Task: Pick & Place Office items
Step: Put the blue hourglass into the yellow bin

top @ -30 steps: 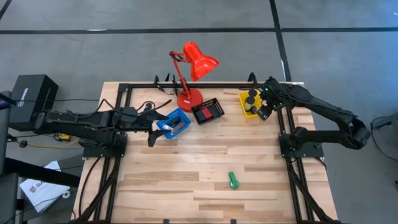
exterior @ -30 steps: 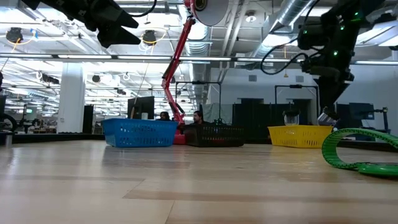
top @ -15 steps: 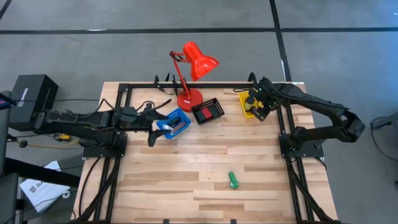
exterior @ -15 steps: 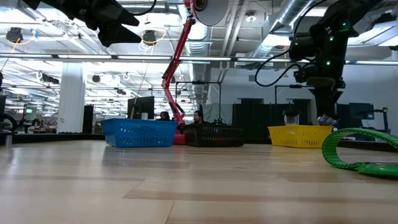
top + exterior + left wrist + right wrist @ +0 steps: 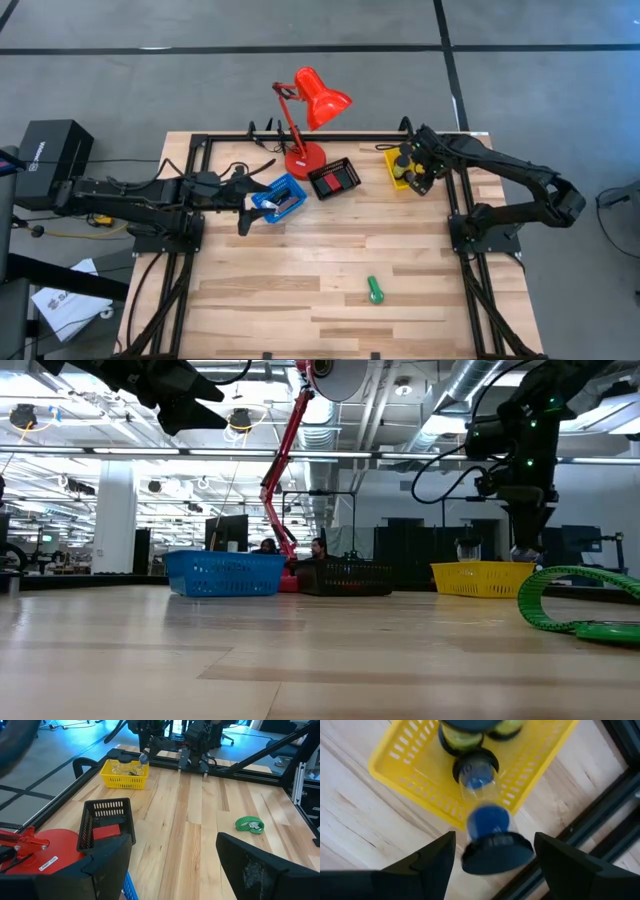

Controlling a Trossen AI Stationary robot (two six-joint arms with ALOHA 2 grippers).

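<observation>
My right gripper [image 5: 495, 870] [image 5: 412, 172] hangs open, pointing down over the yellow tray [image 5: 395, 767] [image 5: 396, 178] at the table's far right. Between its fingers stands a clear tube with blue inside and black end caps [image 5: 481, 795]. The tube is tilted, its lower cap in the tray among other black-capped round pieces [image 5: 462, 737] and its upper cap [image 5: 495, 854] between the fingers with narrow gaps. A green stubby item [image 5: 375, 290] lies on the bare wood near the front. My left gripper [image 5: 175, 870] [image 5: 245, 213] waits open beside the blue tray [image 5: 280, 197].
A red desk lamp [image 5: 305, 155] stands at the far middle. A black tray [image 5: 333, 178] holding a red block sits between the blue and yellow trays. Black frame rails [image 5: 455, 215] run along the table's sides. Open wood lies in the middle and front.
My right gripper has gone down over the yellow tray, tipping more steeply downward. It has moved only a little in the last half second.
</observation>
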